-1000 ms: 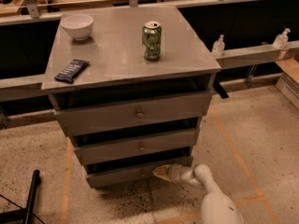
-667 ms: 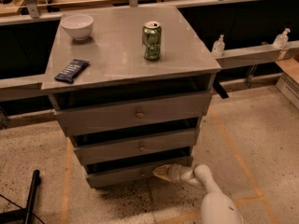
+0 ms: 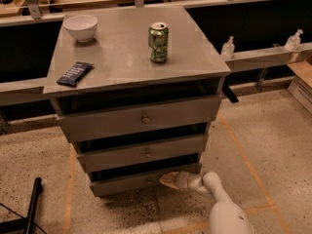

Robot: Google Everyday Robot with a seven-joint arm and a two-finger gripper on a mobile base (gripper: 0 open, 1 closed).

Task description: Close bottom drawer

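At the front panel of the slightly open bottom drawer (image 3: pixel 122 184), the pincer (image 3: pixel 166 180), clenched and empty.

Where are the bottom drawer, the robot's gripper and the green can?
Slim grey bottom drawer (image 3: pixel 124 184): camera view, front panel, left of centre.
Robot's gripper (image 3: pixel 165 180): camera view, its tan tip, by that drawer's front.
Green drink can (image 3: pixel 158 43): camera view, middle of its side.

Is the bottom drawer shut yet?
Slightly open: a dark gap shows above the bottom drawer front. The gripper sits at that front, right of centre.
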